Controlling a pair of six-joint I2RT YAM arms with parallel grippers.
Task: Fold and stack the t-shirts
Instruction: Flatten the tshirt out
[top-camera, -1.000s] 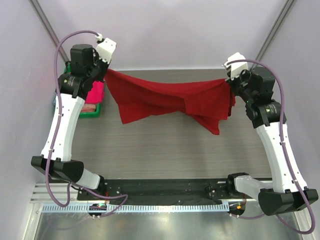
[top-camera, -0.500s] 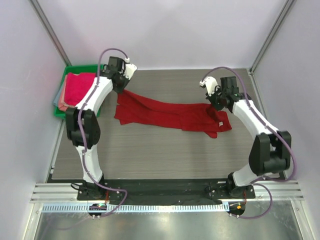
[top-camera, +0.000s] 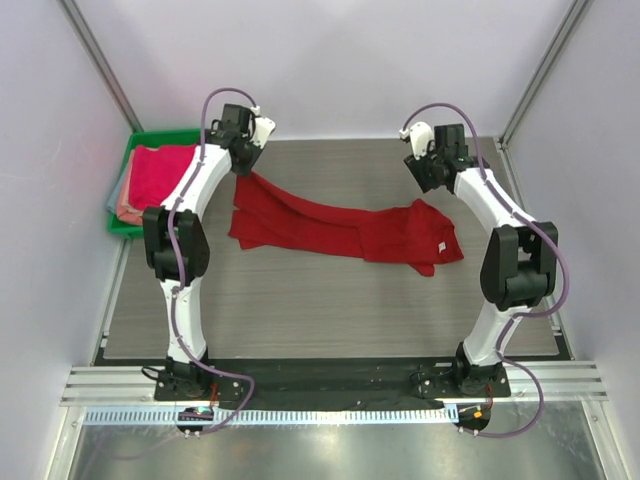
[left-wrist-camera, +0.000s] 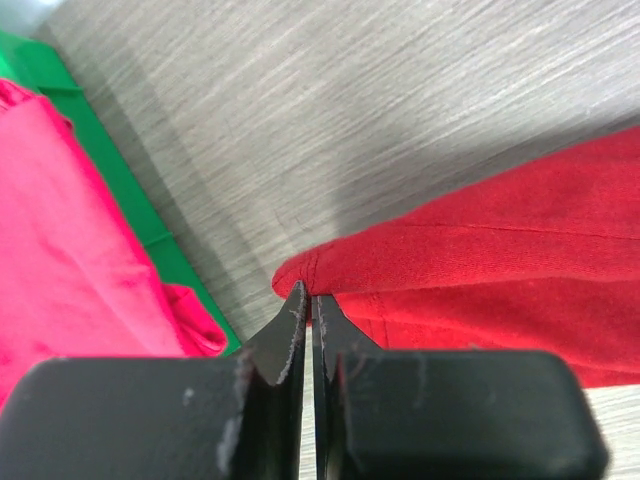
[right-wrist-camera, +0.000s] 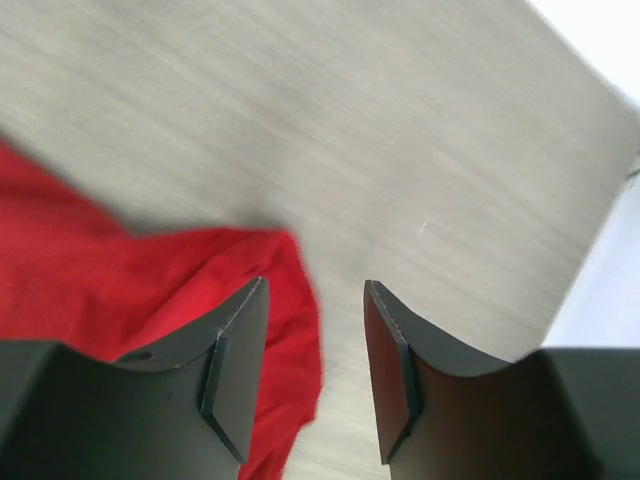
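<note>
Two arms reach toward the far side of the table (top-camera: 330, 300). Between them we see the deep red t-shirt (top-camera: 320, 228) lying on the wood in a crumpled band, its white label (top-camera: 440, 247) near the right end. Our left gripper (left-wrist-camera: 308, 300) is closed, with its tips at the shirt's left corner; the cloth is pinched between them. Our right gripper (right-wrist-camera: 316, 284) gapes wide and holds nothing, just beyond the shirt's right corner. A bright pink t-shirt (top-camera: 158, 172) lies in the green tray (top-camera: 150, 138) at far left.

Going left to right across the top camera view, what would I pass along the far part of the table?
Green plastic tray → left gripper → deep red cloth t-shirt → right gripper.
</note>
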